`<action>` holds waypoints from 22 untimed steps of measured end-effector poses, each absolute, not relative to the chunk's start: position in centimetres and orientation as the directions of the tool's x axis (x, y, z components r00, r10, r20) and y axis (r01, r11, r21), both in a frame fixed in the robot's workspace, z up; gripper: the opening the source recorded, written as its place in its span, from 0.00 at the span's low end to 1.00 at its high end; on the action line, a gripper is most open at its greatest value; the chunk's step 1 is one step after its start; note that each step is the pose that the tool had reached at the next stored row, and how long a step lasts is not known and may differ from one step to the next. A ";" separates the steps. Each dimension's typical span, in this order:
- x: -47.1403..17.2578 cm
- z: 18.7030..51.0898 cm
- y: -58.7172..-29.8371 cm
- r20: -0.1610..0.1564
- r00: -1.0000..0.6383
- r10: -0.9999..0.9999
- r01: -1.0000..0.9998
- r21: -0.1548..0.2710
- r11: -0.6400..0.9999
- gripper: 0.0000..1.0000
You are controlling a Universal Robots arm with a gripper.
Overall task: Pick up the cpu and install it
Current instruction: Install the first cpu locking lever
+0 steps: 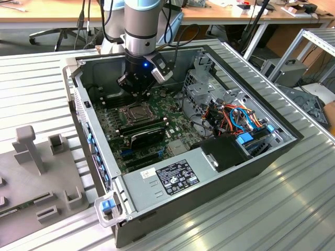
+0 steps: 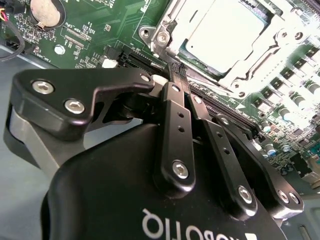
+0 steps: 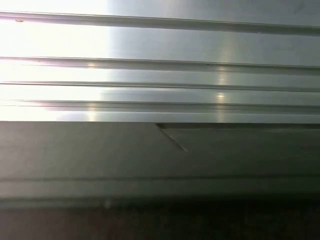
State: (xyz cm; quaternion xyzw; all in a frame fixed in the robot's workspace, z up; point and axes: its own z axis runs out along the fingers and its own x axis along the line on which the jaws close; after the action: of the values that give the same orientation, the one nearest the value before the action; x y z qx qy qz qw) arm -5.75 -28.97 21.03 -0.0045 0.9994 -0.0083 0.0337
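Green motherboard (image 1: 152, 125) fills the floor of the open computer case (image 1: 157, 180), which lies on a ribbed aluminium table (image 1: 293, 198). The gripper (image 1: 137, 93) hangs inside the case over the far part of the board, just beyond the silver socket (image 1: 134, 112). In the second wrist view the gripper (image 2: 171, 70) has its black fingers (image 2: 175, 87) drawn together with nothing between them, their tips just beside the socket frame (image 2: 260, 55). The cpu (image 2: 225, 35) lies flat inside that frame, its dull grey face up. Black memory sticks (image 1: 146, 128) lie on the socket's near side. At the exterior view's left, a grey fixture tray (image 1: 39, 178) rests on the table.
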 end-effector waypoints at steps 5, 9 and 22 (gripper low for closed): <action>-5.6 21.0 -28.9 -0.067 -0.998 -0.010 -0.008 -0.018 1.000 0.11; -5.6 21.0 -28.8 -0.066 -0.998 -0.010 -0.008 -0.018 1.000 0.11; -5.6 21.8 -28.9 -0.067 -0.998 -0.010 -0.008 -0.021 1.000 0.11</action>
State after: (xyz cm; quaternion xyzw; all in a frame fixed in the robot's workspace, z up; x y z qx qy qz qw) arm -5.59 -28.89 21.84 -0.0046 0.9994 -0.0104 0.0334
